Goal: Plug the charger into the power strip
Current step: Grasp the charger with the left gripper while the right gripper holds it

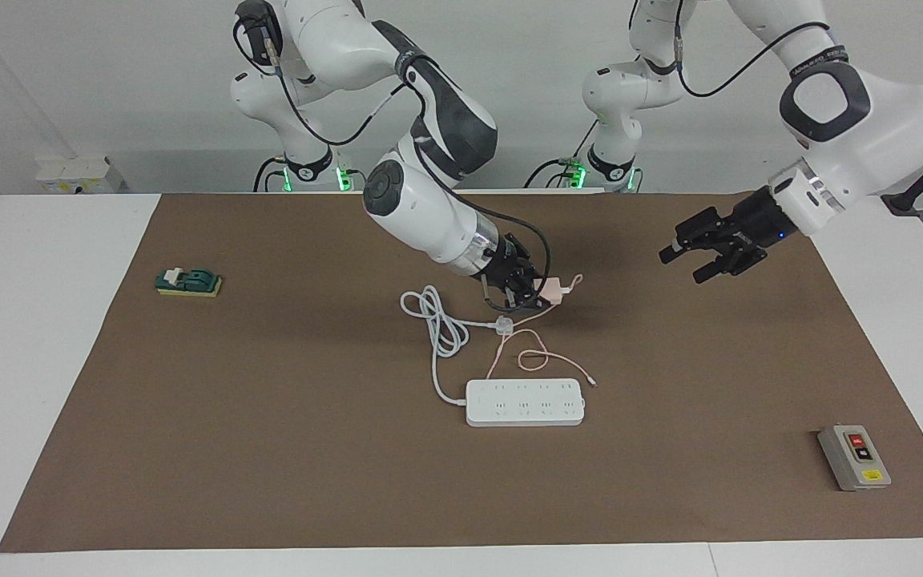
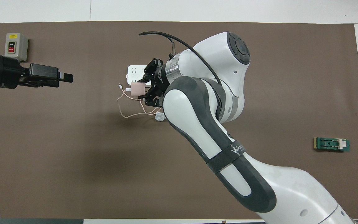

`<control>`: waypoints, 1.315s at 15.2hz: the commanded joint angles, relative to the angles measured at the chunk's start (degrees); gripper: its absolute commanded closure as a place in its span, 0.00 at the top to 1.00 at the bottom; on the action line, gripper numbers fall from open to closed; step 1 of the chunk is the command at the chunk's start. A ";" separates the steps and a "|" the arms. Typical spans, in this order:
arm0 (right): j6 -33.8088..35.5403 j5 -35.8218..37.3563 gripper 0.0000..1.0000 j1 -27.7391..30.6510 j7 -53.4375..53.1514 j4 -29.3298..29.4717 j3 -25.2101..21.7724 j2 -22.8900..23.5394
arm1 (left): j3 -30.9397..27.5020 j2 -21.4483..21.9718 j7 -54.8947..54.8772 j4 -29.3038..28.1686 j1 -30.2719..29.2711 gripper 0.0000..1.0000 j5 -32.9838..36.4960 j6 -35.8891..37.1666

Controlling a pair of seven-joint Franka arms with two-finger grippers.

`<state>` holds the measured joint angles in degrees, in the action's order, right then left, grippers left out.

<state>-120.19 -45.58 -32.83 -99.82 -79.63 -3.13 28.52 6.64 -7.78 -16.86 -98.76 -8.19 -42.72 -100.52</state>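
My right gripper [image 1: 546,295] is shut on the charger [image 1: 552,289], a small pale-pink cube, and holds it well above the brown mat, over the loose cables. The charger also shows in the overhead view [image 2: 137,88], with the right gripper [image 2: 142,90] around it. Its thin pink cable [image 1: 534,359] hangs down and loops on the mat toward the power strip [image 1: 525,402]. The strip lies flat, sockets up; in the overhead view [image 2: 133,71] the right arm hides most of it. My left gripper [image 1: 698,258] is open and empty in the air over bare mat, and moves.
The strip's thick white cord [image 1: 437,320] coils on the mat and ends in a white three-pin plug [image 1: 503,324] under the right gripper. A grey button box [image 1: 854,457] sits toward the left arm's end. A green block [image 1: 189,282] sits toward the right arm's end.
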 commanded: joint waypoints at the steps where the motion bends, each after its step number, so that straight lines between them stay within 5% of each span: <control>1: 1.09 0.32 0.00 0.14 -0.55 0.53 -0.21 0.22 | 0.39 -3.37 -5.01 -1.95 -0.69 1.00 -10.67 -0.38; 5: 1.18 0.23 0.00 0.22 -0.64 0.44 -0.21 0.22 | 0.83 -9.44 -8.17 -3.27 0.10 1.00 -23.16 0.76; 9: 1.18 0.23 0.00 0.40 -0.73 0.44 -0.21 0.22 | 0.91 -9.45 -13.81 -8.37 2.56 1.00 -32.32 0.41; 20: 1.18 0.06 0.00 0.49 -0.99 0.35 -0.21 0.22 | 1.27 -9.71 -14.60 -12.42 6.60 1.00 -40.06 7.35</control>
<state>-119.86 -45.60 -32.67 -99.82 -79.65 -3.39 28.59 8.44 -18.70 -29.70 -109.09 -2.31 -80.33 -94.06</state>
